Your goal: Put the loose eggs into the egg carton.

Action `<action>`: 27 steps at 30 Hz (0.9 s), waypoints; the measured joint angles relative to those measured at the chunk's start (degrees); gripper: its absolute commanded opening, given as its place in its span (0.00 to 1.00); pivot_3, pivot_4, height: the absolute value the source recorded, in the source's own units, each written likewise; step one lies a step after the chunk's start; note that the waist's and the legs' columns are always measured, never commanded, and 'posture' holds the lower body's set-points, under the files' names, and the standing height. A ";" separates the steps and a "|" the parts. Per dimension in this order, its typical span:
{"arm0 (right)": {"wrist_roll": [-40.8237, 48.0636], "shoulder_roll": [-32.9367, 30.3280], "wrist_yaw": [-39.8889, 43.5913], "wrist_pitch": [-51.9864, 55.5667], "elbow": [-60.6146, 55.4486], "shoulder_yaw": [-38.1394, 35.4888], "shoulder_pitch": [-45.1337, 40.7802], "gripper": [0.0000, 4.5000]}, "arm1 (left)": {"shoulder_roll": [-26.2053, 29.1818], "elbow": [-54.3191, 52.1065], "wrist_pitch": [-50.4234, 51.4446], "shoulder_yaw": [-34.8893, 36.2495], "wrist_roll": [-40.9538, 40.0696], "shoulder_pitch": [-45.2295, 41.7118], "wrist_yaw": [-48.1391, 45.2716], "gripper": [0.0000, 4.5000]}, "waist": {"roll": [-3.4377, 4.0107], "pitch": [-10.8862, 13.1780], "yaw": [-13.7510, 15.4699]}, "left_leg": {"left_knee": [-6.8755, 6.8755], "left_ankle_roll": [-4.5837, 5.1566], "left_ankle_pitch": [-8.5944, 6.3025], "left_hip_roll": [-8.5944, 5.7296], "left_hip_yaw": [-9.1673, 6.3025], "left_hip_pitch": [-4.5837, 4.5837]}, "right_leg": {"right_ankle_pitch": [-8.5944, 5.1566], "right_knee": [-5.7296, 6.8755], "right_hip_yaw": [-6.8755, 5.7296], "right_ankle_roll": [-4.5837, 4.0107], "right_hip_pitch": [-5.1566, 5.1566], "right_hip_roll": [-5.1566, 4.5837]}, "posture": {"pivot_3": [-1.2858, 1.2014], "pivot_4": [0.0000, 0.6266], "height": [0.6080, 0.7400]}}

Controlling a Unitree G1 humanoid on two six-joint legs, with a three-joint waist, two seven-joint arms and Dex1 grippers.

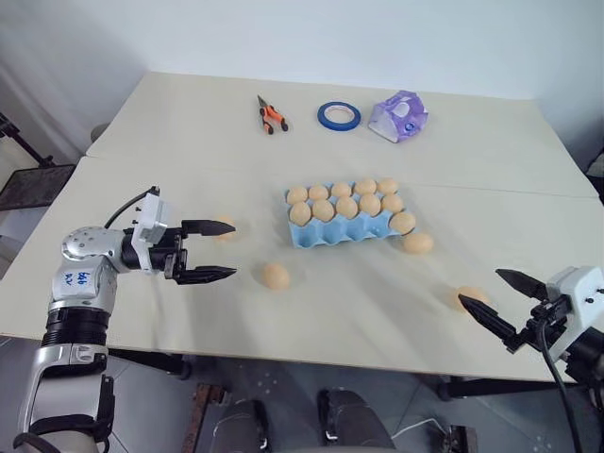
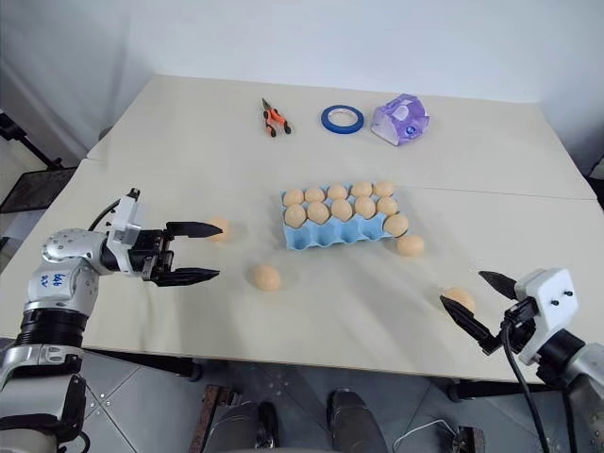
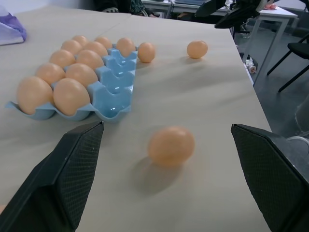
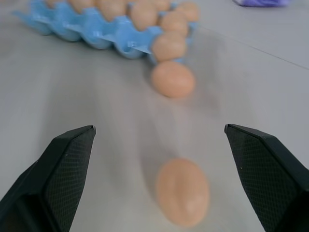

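Both end effectors are spread wide, nothing held. The left end effector (image 1: 219,251) points sideways at a loose egg (image 1: 276,276) lying just past its tips on the counter (image 1: 189,170); another egg (image 1: 472,296) sits ahead of the right end effector (image 1: 498,300). The egg carton (image 1: 340,231) sits mid-counter with 4 front cups free.

egg carton (image 1: 342,229): light blue moulded tray, scalloped edges, lying flat mid-table, long side slightly angled.
carton fill: far row and middle row hold tan-orange eggs; near row of cups bare except the right-end cup.
loose eggs (image 1: 276,276): four on the tabletop, smooth, tan-orange.
positions: one in front of carton's left end; one just beside its right corner; one near the right front edge; one left of carton.
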 measured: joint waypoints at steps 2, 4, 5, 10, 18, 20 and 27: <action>-2.06 1.35 -2.55 -1.06 1.10 0.67 -0.82 1.00 | -0.02 0.00 -0.37 -0.02 -0.02 -0.02 -0.01 1.00 | 0.00 0.00 -0.01 | -0.02 0.01 -0.01 0.00 0.00 0.00 | 0.00 -0.05 0.00 0.00 0.01 0.00 | 0.52 0.24 1.00; -3.77 2.52 -4.10 -1.74 1.77 1.67 -1.03 1.00 | -0.08 -0.01 -0.75 -0.05 -0.03 -0.02 -0.02 1.00 | 0.02 0.01 0.06 | -0.07 0.01 -0.01 -0.01 0.00 -0.01 | 0.00 -0.06 -0.01 0.00 -0.01 -0.01 | 0.52 0.24 1.00; -4.72 3.27 -4.84 -2.41 2.26 2.26 -0.88 1.00 | -0.25 -0.03 -1.04 -0.05 -0.09 -0.02 -0.02 1.00 | 0.02 0.01 0.10 | -0.11 0.00 -0.01 -0.01 -0.02 0.00 | 0.00 -0.08 -0.03 0.00 -0.01 0.00 | 0.52 0.24 1.00; -8.11 7.12 -7.69 -5.14 3.61 3.47 0.63 1.00 | -3.22 -1.93 -1.86 -1.28 -1.33 0.21 -0.05 1.00 | 0.05 0.01 0.33 | -0.21 -0.05 0.00 -0.01 -0.03 -0.03 | -0.01 -0.14 -0.08 -0.01 -0.03 0.00 | 0.52 0.24 1.00; -11.00 10.65 -11.51 -7.04 5.60 5.77 0.40 1.00 | -7.01 -3.10 -2.23 -2.82 -2.20 0.10 -0.04 1.00 | 0.09 0.03 -0.04 | -0.17 -0.04 0.01 -0.01 -0.03 0.02 | 0.00 -0.05 -0.06 0.01 -0.01 0.03 | 0.52 0.24 1.00; -11.06 11.07 -12.12 -7.03 6.11 6.59 -0.08 1.00 | -7.05 -2.99 -2.25 -2.83 -2.21 -0.15 -0.04 1.00 | 0.10 0.04 -0.03 | -0.17 -0.04 0.01 -0.01 -0.04 0.02 | 0.00 -0.04 -0.07 0.01 -0.01 0.03 | 0.52 0.24 1.00; -11.16 11.76 -12.77 -6.38 11.30 10.22 -4.62 1.00 | -7.42 -2.90 -2.27 -2.85 -2.27 -0.80 -0.04 1.00 | 0.14 0.05 0.07 | -0.16 -0.02 0.02 -0.04 -0.04 0.00 | 0.00 -0.07 -0.07 0.02 -0.01 0.00 | 0.52 0.24 1.00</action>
